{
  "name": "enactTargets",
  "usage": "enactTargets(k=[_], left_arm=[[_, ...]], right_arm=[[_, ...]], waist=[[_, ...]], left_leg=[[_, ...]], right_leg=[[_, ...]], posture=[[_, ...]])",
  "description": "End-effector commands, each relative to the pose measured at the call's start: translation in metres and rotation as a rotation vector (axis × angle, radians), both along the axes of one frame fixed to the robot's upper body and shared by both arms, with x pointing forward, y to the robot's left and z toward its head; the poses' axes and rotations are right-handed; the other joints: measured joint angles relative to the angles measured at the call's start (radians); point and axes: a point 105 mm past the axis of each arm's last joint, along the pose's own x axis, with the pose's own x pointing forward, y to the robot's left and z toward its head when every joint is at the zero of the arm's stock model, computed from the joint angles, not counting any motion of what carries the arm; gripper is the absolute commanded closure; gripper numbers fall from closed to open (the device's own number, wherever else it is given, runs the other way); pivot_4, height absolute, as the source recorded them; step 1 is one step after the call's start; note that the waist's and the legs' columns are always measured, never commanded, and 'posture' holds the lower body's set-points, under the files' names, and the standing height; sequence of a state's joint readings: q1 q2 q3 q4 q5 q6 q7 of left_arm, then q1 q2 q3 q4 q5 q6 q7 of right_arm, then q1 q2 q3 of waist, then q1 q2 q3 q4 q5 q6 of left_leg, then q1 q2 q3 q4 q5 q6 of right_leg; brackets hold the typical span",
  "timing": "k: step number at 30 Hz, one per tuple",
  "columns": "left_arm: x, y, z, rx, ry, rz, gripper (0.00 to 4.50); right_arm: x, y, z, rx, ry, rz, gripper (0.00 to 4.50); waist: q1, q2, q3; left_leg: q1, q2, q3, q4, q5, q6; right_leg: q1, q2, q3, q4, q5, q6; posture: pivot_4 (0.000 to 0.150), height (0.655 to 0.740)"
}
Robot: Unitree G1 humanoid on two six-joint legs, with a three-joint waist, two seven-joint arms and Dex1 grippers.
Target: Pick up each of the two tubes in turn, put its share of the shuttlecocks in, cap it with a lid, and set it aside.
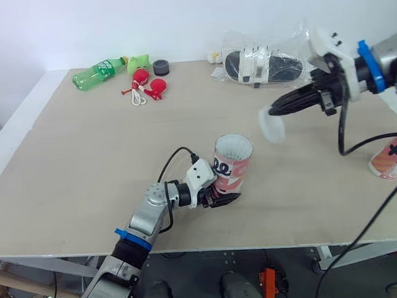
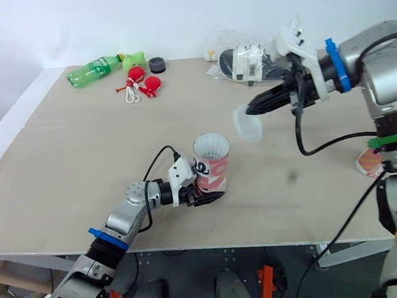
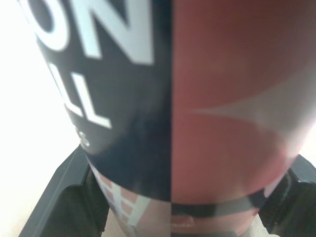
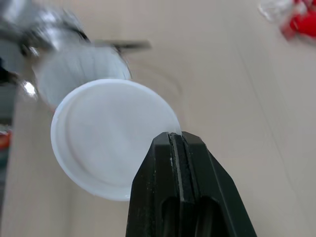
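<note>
Head views: my left pincer (image 1: 222,196) is clamped low on the upright pink-and-white printed cardboard tube (image 1: 232,164), which stands near the front edge of the beige counter (image 1: 84,164). My right pincer (image 1: 275,111) carries the white round plastic lid (image 1: 272,127) in the air, tilted, to the right of the tube's mouth and not over it. Left wrist view: the tube's wall (image 3: 197,98) sits between both fingers close to its base, so I judge an off-centre push on top could lever it over. Right wrist view: the fingers are shut on just the lid's rim (image 4: 108,153), so pressing down may make it pivot, slip free or seat cocked.
</note>
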State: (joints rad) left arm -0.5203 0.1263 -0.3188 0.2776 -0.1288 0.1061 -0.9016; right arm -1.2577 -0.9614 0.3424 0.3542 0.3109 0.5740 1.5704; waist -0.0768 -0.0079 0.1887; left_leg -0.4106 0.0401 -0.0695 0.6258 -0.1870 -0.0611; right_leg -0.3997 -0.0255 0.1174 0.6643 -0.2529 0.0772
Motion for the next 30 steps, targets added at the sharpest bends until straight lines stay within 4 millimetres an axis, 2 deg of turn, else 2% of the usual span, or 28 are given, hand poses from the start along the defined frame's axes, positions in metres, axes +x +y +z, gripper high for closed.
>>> enactTargets(k=[1,7,17,30], left_arm=[[0.002,0.001,-0.006,0.02,0.012,0.01,1.41],[0.0,0.0,-0.007,0.018,0.013,0.012,1.41],[0.001,-0.001,-0.007,0.015,0.017,0.018,1.41],[0.002,0.0,-0.006,0.012,0.017,0.026,1.41]], right_arm=[[-0.013,0.019,0.022,0.018,-0.014,0.088,4.45],[-0.016,0.034,0.023,0.038,0.033,0.116,4.45],[-0.023,0.049,0.007,-0.002,0.067,0.185,4.45],[-0.017,0.048,-0.011,-0.082,0.067,0.181,4.45]], waist=[[0.001,0.0,0.0],[0.002,0.0,0.0],[0.001,0.0,0.0],[0.001,0.0,0.0]], left_leg=[[-0.001,0.0,0.0,0.0,0.0,0.0],[-0.002,0.0,0.0,-0.001,0.0,0.0],[-0.003,0.0,0.0,-0.001,0.0,0.0],[-0.003,0.0,0.0,-0.001,0.0,0.0]], right_leg=[[-0.001,0.0,0.0,0.0,0.0,0.0],[-0.002,0.0,0.0,0.0,0.0,0.0],[-0.003,0.0,0.0,0.0,0.0,0.0],[-0.004,0.0,-0.001,0.0,0.0,0.0]], posture=[[0.15,0.74],[0.15,0.74],[0.15,0.74],[0.15,0.74]])
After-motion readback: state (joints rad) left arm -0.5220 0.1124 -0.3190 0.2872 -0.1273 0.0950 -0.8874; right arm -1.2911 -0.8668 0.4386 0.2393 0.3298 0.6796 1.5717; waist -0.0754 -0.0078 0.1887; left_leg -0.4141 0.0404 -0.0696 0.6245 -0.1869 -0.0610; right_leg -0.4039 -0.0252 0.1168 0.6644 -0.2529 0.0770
